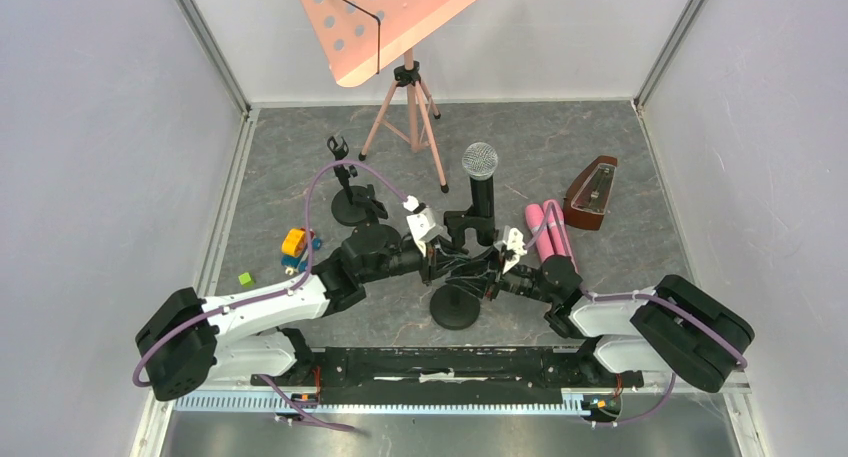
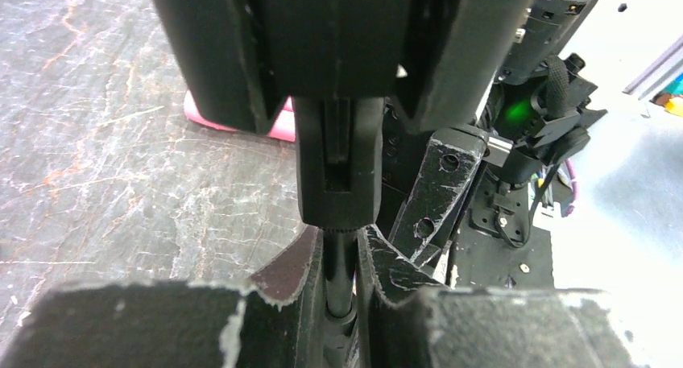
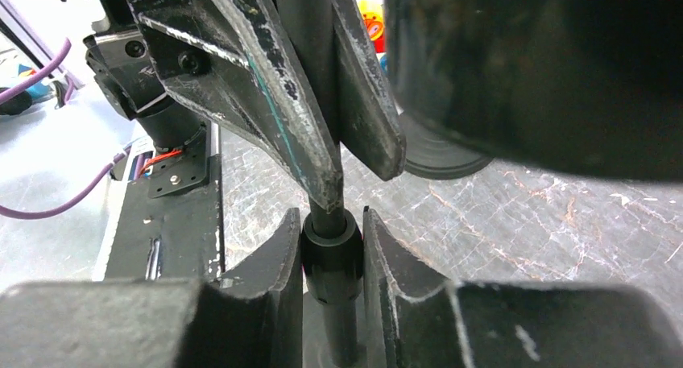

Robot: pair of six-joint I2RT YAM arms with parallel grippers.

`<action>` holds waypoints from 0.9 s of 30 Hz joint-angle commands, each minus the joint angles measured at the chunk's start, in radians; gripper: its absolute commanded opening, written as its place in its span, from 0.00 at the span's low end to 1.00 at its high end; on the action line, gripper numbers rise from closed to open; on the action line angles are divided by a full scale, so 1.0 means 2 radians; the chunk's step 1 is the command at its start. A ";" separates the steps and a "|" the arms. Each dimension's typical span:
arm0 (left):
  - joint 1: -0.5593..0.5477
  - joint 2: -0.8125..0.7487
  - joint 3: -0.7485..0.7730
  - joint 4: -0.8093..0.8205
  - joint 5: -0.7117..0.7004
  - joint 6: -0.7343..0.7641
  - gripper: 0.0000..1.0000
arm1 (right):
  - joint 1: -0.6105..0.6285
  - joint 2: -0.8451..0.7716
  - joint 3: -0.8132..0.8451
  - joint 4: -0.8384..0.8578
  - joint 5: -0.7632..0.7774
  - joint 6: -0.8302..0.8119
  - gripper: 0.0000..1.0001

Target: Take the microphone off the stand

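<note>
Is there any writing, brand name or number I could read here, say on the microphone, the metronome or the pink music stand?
No readable text in any view.
Microphone: no brand or label shows.
Microphone stand: plain black, no marking.
Metronome: front scale too small to read.
Pink music stand: holes only, no writing.

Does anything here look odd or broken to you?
Nothing is spilled or toppled. The odd bit: the left hand and right hand both pinch the stand's thin pole, not the microphone, which stands upright. The fingers look chipped and scuffed white.
</note>
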 commanded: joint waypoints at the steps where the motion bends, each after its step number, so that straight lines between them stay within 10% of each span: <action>1: -0.001 -0.011 -0.001 0.060 -0.008 -0.009 0.02 | -0.003 0.007 0.029 -0.053 0.050 -0.012 0.17; 5: -0.001 -0.010 -0.001 0.055 -0.042 -0.015 0.02 | 0.007 -0.008 0.018 -0.055 0.129 -0.022 0.01; 20: -0.001 -0.010 0.004 0.043 -0.083 -0.024 0.02 | 0.222 0.048 0.080 -0.030 0.700 -0.105 0.00; 27: -0.001 -0.013 0.005 0.032 -0.086 -0.021 0.02 | 0.248 0.098 0.072 0.073 0.765 -0.145 0.00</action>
